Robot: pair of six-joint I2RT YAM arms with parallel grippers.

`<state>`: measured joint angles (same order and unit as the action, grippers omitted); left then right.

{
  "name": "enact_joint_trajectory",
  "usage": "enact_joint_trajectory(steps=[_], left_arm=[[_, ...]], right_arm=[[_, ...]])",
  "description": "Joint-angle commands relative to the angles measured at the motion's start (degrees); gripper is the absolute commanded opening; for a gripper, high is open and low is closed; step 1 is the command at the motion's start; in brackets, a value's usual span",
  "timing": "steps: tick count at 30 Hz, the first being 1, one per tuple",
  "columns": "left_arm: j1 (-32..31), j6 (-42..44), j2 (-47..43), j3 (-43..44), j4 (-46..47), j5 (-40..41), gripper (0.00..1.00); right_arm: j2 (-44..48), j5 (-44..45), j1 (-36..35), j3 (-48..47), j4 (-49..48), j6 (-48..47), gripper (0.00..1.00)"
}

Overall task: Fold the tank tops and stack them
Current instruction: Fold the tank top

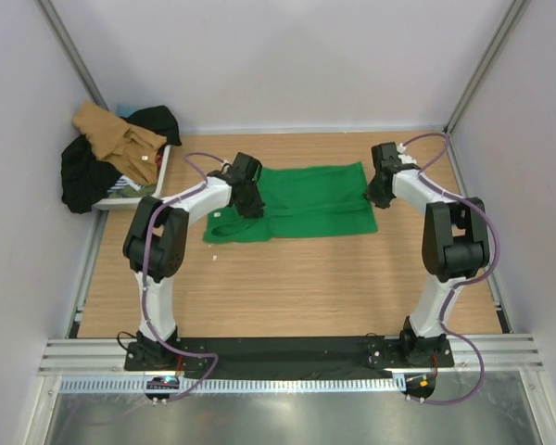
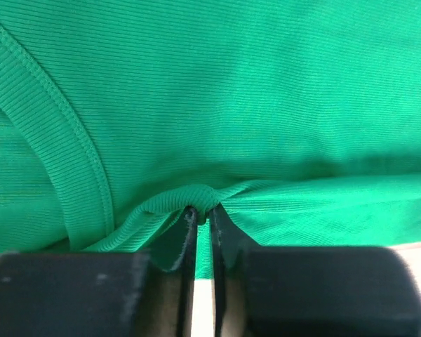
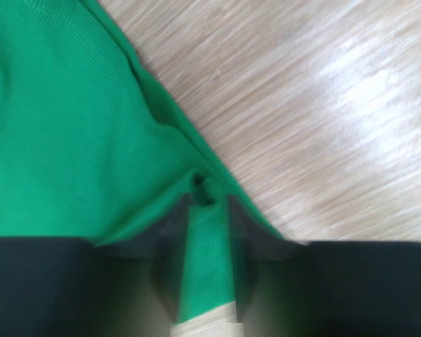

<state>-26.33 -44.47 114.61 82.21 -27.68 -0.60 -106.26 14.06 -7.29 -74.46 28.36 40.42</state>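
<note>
The bright green tank top point(image 1: 301, 202) lies partly folded lengthwise across the middle of the wooden table, its neck end at the left. My left gripper point(image 1: 247, 197) is letting go of a pinch of its fabric point(image 2: 203, 200) near the armhole binding. My right gripper point(image 1: 378, 190) is letting go of the cloth's right edge point(image 3: 209, 193), over bare wood. The tan tank top point(image 1: 116, 137) lies crumpled on a pile at the back left, away from both grippers.
Black garments point(image 1: 88, 171) and a white tray point(image 1: 162, 165) sit under the tan top in the back left corner. White walls point(image 1: 287, 65) enclose the table on three sides. Bare wood point(image 1: 296, 287) shows in front of the green top.
</note>
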Motion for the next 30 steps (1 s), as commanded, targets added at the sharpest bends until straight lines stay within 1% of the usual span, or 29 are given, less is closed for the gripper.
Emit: enact_joint_trajectory(steps=[1, 2, 3, 4, 5, 7, 11, 13, 15, 16, 17, 21, 23, 24, 26, 27, 30], left_arm=[[0.7, 1.8, -0.5, 1.1, -1.0, 0.2, 0.17], [0.7, 2.3, -1.3, 0.7, -0.5, 2.2, 0.31], [0.7, 2.4, -2.1, 0.2, -0.3, 3.3, 0.41], [0.7, 2.5, -3.2, -0.6, 0.0, 4.3, 0.47], [0.7, 2.8, -5.1, -0.9, 0.3, 6.1, 0.59], [0.8, 2.9, -6.9, -1.1, 0.3, 7.8, 0.70], [0.7, 4.3, -10.0, 0.8, 0.0, 11.6, 0.79], [0.8, 6.3, -9.8, 3.8, -0.5, 11.6, 0.81], [1.1, 9.0, -8.6, 7.1, -0.6, 12.2, 0.81], [1.3, 9.9, -8.0, 8.0, 0.0, 12.6, 0.95], [1.7, 10.6, -7.4, 9.2, 0.0, 13.1, 0.99], [3.2, 12.6, 0.7, 18.4, -2.6, 12.1, 0.99], [3.6, 13.3, 3.4, 22.5, -3.3, 11.9, 0.97], [3.9, 13.9, 6.0, 23.9, -3.5, 11.7, 0.93], [4.6, 14.2, 8.5, 26.7, -4.0, 11.1, 0.91], [4.9, 14.4, 9.9, 29.5, -4.3, 11.0, 0.90], [5.7, 14.8, 14.2, 33.9, -5.0, 9.3, 0.89]], right_arm=[[-1.3, 3.1, 0.0, -3.1, -0.9, 0.1, 0.41], [-1.2, 3.2, 0.1, -3.5, -1.0, 0.0, 0.47], [-1.1, 3.5, 0.0, -3.6, -1.5, 0.0, 0.54], [-0.8, 3.7, 0.1, -3.7, -1.7, -0.1, 0.58], [-0.2, 3.8, 0.0, -4.0, -1.8, -0.2, 0.61], [0.3, 3.9, 0.0, -4.5, -2.1, -0.2, 0.61], [1.1, 2.1, 0.2, -5.9, -4.2, -1.5, 0.62], [0.4, 1.1, 0.4, -8.1, -4.8, -2.6, 0.61], [-1.4, -0.7, 0.7, -10.1, -5.7, -4.4, 0.59], [-2.3, -1.5, 1.0, -12.4, -5.8, -5.0, 0.57], [-3.3, -2.5, 1.2, -13.9, -5.2, -6.0, 0.54], [-9.0, -4.0, 1.4, -19.7, -4.5, -7.7, 0.55], [-11.2, -4.5, 1.4, -23.4, -3.6, -8.3, 0.57], [-13.3, -4.2, 1.4, -24.7, -3.1, -8.8, 0.57], [-15.4, -4.3, 1.4, -27.9, -2.4, -9.4, 0.57], [-16.3, -4.4, 1.5, -28.9, -2.3, -9.7, 0.57], [-19.6, -4.9, 1.4, -32.2, -1.9, -10.6, 0.57]])
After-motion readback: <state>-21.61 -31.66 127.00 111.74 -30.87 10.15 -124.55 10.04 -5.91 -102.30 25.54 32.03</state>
